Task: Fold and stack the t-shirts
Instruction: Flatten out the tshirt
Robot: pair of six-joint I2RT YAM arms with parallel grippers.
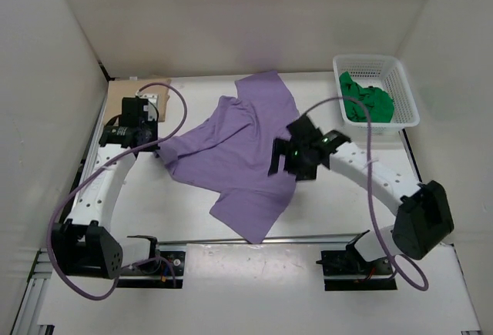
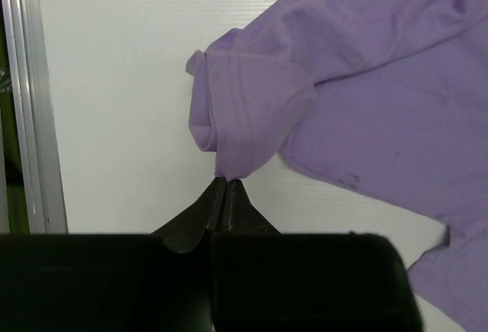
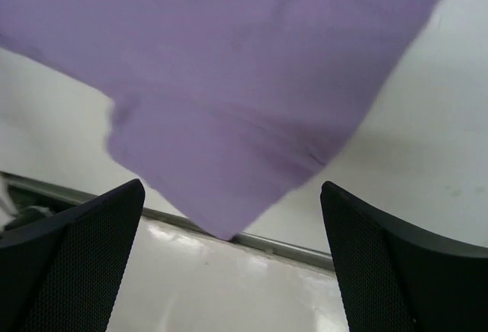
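1. Overhead, the light purple t-shirt [image 1: 235, 150] lies rumpled and unfolded in the middle of the white table [image 1: 208, 92]. The green t-shirt [image 1: 368, 98] is bunched inside the white lattice basket [image 1: 408, 96] at the far right corner.
2. Only the top view shows both arms at once, 1 at each side of the purple shirt.
3. The left wrist view shows the left gripper [image 2: 226, 185] plainly. Its 2 fingers are pressed together, with their tips meeting the hem of a curled sleeve [image 2: 244, 118]. I cannot tell whether any cloth is pinched between them.
4. From the right wrist, the right gripper [image 3: 231, 191] is spread wide with nothing between its fingers [image 3: 76, 256]. The purple shirt is blurred beneath it, and 1 corner points toward the metal rail [image 3: 305, 252].
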